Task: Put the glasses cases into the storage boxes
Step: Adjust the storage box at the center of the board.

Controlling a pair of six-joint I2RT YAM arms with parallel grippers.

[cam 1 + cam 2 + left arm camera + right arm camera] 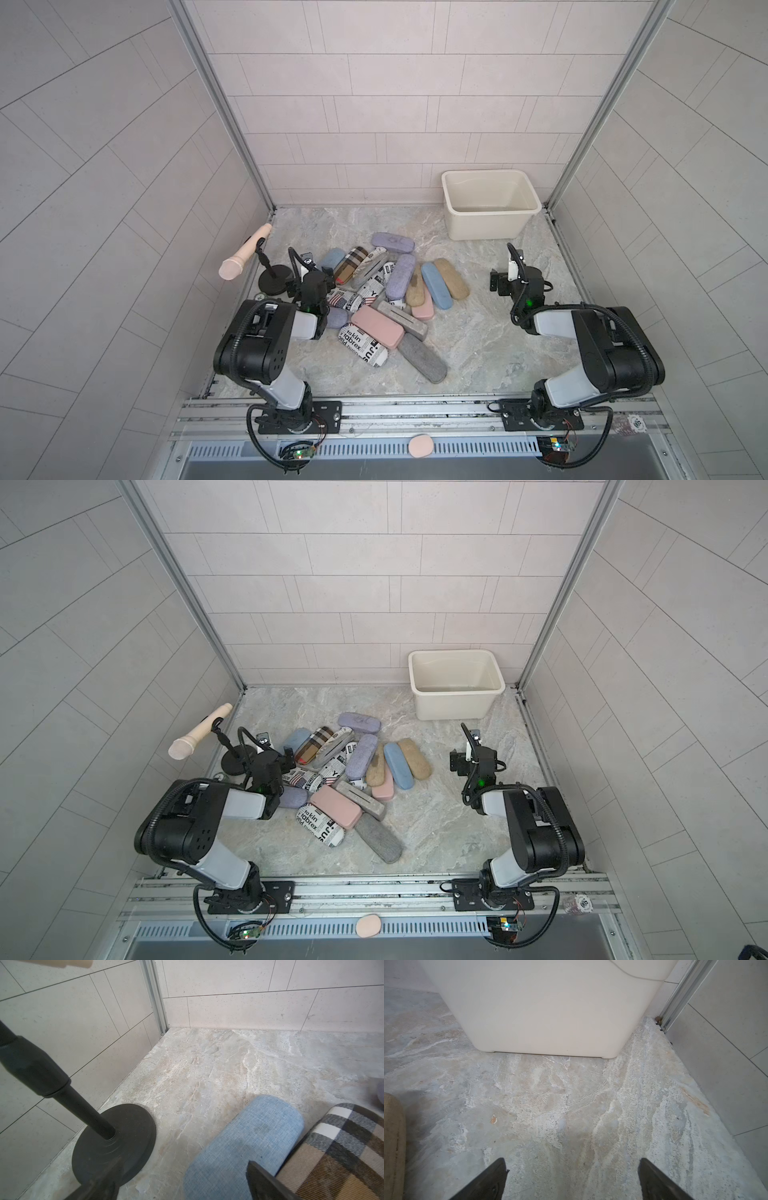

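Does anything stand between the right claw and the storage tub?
Nothing visible does. Only bare marble floor lies between the open right claw and the tub; the tan case sits off to one side.

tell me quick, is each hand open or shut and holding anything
Left hand: open, holding nothing, by the blue case.
Right hand: open, holding nothing, facing the tub.

Smooth cream plastic tub (490, 226), woven blue cloth case (249, 1140), matt marbled stone tabletop (490, 332)
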